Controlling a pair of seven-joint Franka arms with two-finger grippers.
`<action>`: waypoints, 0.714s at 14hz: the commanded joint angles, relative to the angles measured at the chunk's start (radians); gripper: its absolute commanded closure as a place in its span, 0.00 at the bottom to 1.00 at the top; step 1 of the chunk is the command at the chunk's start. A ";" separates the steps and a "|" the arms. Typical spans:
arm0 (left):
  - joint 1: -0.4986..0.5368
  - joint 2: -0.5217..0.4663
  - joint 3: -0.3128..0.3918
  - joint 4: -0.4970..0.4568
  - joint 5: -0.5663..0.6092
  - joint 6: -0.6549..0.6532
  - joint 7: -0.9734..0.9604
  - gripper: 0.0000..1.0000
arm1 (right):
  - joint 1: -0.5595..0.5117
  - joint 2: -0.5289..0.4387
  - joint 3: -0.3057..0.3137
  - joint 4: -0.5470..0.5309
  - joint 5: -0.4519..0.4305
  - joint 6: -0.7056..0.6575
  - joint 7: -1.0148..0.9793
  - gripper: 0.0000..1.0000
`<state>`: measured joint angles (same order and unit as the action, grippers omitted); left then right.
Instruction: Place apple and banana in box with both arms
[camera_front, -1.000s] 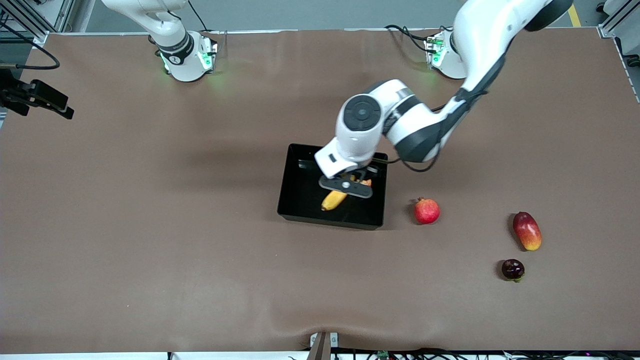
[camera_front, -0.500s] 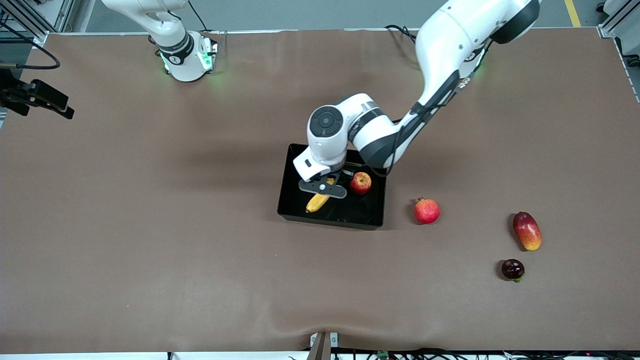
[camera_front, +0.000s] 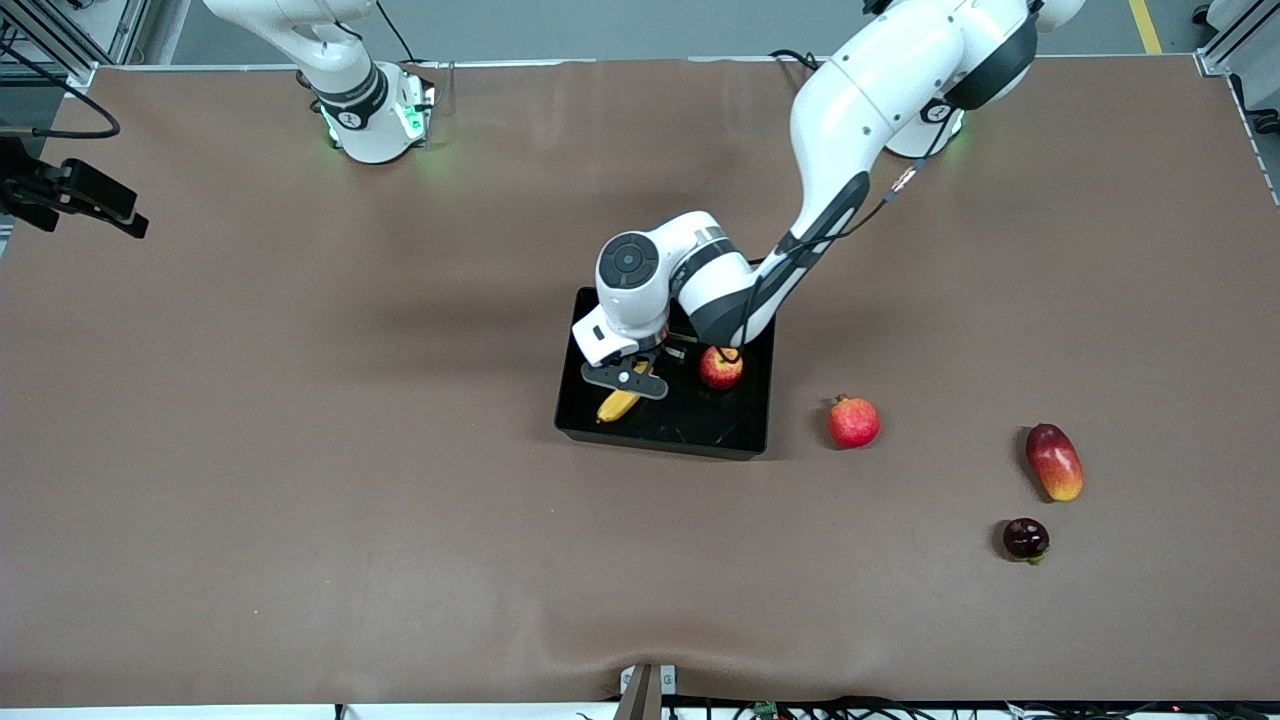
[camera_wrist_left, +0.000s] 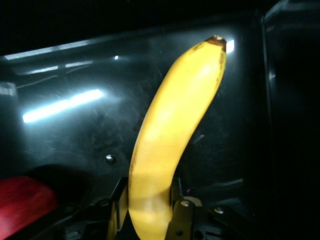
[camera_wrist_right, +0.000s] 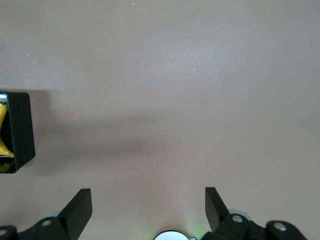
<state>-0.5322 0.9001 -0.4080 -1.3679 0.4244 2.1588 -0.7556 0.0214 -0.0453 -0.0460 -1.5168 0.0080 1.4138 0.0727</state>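
The black box (camera_front: 660, 443) sits mid-table. The red apple (camera_front: 721, 368) lies in it at the left arm's end. My left gripper (camera_front: 627, 384) is low inside the box at the right arm's end, shut on the yellow banana (camera_front: 615, 405). In the left wrist view the banana (camera_wrist_left: 175, 130) runs out from between the fingers (camera_wrist_left: 182, 212) of the left gripper (camera_wrist_left: 147, 200) over the box floor (camera_wrist_left: 75, 130), with the apple (camera_wrist_left: 22, 205) at the edge. My right gripper (camera_wrist_right: 148, 197) is open and empty, high over bare table; a corner of the box (camera_wrist_right: 20, 130) and the banana (camera_wrist_right: 4, 135) show at its view's edge.
A pinkish-red round fruit with a crown tip (camera_front: 853, 421) lies just outside the box toward the left arm's end. A red-yellow mango (camera_front: 1054, 461) and a small dark purple fruit (camera_front: 1025, 538) lie farther toward that end. My black right gripper (camera_front: 75, 195) overhangs the table's edge.
My left gripper has carried the banana across the box toward the right arm's end, uncovering the apple. The other fruits have not moved.
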 joint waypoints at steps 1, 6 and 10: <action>-0.028 0.029 0.018 0.030 0.004 0.003 -0.013 1.00 | 0.003 -0.007 -0.002 0.006 0.006 -0.004 -0.005 0.00; -0.008 -0.085 0.018 0.032 0.010 -0.055 -0.019 0.00 | 0.003 -0.007 -0.002 0.006 0.006 -0.004 -0.005 0.00; 0.116 -0.300 0.005 0.030 -0.074 -0.192 0.016 0.00 | 0.003 -0.005 -0.002 0.006 0.006 -0.004 -0.005 0.00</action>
<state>-0.4908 0.7463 -0.3995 -1.2942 0.4105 2.0221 -0.7586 0.0215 -0.0453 -0.0459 -1.5163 0.0080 1.4138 0.0727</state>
